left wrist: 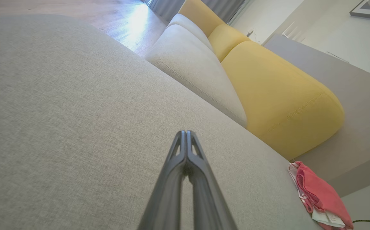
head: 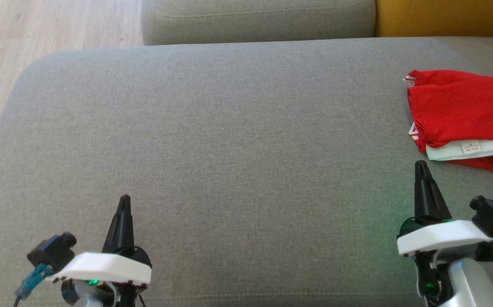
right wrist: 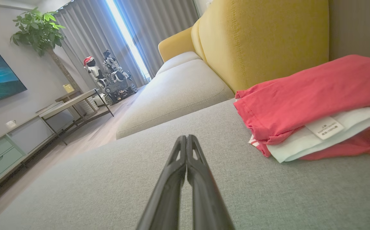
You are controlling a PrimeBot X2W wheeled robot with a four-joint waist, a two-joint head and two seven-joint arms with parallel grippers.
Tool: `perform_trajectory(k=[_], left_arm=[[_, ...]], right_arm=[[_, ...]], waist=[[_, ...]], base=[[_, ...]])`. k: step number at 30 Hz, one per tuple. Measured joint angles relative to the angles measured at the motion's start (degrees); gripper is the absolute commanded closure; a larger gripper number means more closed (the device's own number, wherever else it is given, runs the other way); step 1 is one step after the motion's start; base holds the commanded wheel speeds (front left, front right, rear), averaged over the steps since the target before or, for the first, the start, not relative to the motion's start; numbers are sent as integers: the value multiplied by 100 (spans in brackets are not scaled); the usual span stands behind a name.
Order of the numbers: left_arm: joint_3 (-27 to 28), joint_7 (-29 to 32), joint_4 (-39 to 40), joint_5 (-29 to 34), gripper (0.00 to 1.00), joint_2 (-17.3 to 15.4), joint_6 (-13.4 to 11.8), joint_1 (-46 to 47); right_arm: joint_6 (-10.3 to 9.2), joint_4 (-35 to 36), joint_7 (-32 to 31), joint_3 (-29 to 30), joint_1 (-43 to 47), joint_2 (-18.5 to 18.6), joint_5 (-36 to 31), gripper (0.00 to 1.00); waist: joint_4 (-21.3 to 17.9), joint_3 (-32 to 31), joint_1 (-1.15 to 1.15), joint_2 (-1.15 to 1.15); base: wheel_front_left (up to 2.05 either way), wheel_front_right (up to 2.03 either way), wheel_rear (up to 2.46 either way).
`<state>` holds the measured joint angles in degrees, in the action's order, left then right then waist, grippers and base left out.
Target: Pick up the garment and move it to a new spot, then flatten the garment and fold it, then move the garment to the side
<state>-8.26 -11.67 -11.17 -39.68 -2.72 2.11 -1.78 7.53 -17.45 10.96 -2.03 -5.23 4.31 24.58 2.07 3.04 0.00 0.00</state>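
The red garment lies folded at the right edge of the gray couch (a white tag shows on it). The right claw is closed tight, holds nothing, and sits just beside the garment, not touching it. The left claw is closed and empty too, well apart from the garment.

Matt woven grey sofa cushion — soft red cloth garment
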Motion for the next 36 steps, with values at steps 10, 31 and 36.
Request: perform_trajectory(k=[10,31,36], left_arm=[[132,147,-22,-527,100,-5,48,91],[333,464,-127,-1678,100,-24,144,116],[348,538,-151,-1884,100,-26,149,149]], right_arm=[[0,5,-149,87,0,-10,648,100],[0,26,-504,281,1,-27,2080,100],[0,27,-605,310,1,-31,2337,100]], waist=[[-20,-28,0,0],[-64,-89,0,0],[-72,-100,0,0]], base=[[0,0,0],[0,0,0],[0,0,0]])
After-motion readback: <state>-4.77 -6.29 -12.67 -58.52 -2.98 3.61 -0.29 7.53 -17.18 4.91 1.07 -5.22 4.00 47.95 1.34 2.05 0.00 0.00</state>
